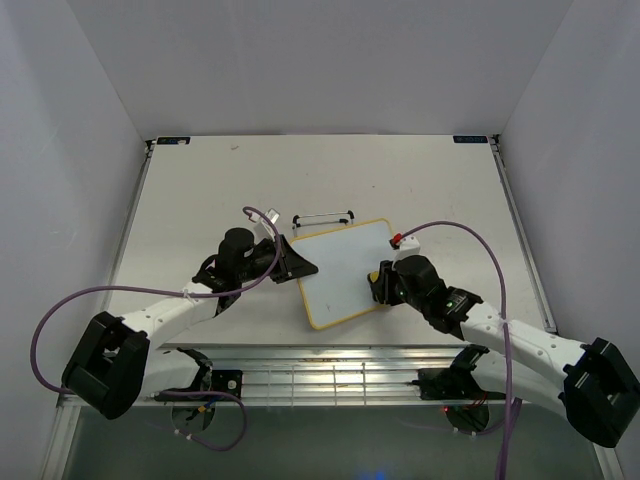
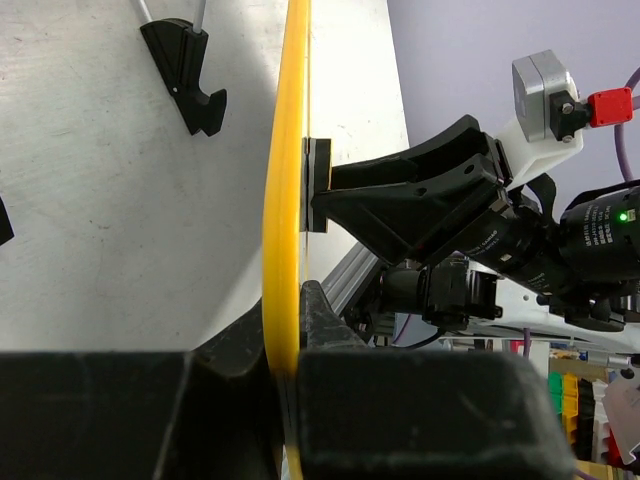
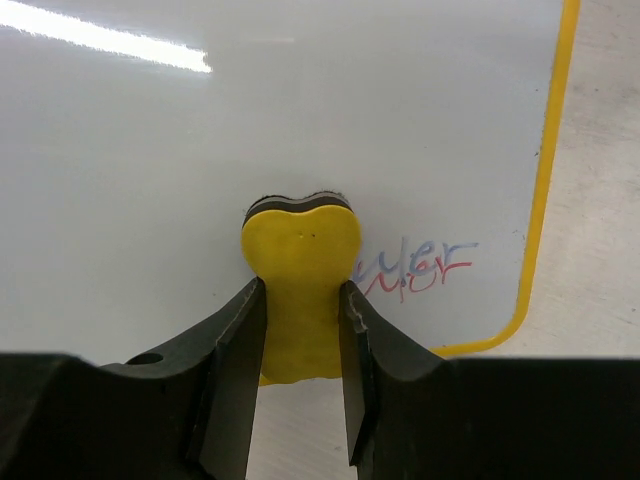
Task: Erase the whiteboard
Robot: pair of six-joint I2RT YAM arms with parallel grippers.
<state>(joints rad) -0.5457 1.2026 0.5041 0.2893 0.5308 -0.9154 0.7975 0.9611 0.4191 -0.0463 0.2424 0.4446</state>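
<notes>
The small white rectangular whiteboard (image 1: 345, 272) with rounded corners and a thin yellow frame lies askew at the middle of the pale grey worktop (image 1: 200, 190), between the two arms. Most of its face reads plain white. Two short scrawls of writing, one blue and one red, sit near a rounded corner, close to the frame.

The small yellow heart-shaped sponge eraser (image 3: 300, 270) with a dark pad underneath is pressed to the board, its lobe just beside the first letters. The right claw (image 3: 300, 300) pinches this eraser by its narrow end, one finger on each side. The left claw (image 2: 290, 330) is pressed together on the board's opposite framed edge, steadying it. That edge is raised off the worktop.

Just beyond the board's far edge lies a thin silver wire stand (image 1: 323, 216) with black fittings, apart from the work.

By my reading the wiping is in hand and close to finished. The next move calls for a short sideways stroke across the scrawls, keeping the pad flat and stopping short of the frame, while the left claw holds firm so the board does not slide
</notes>
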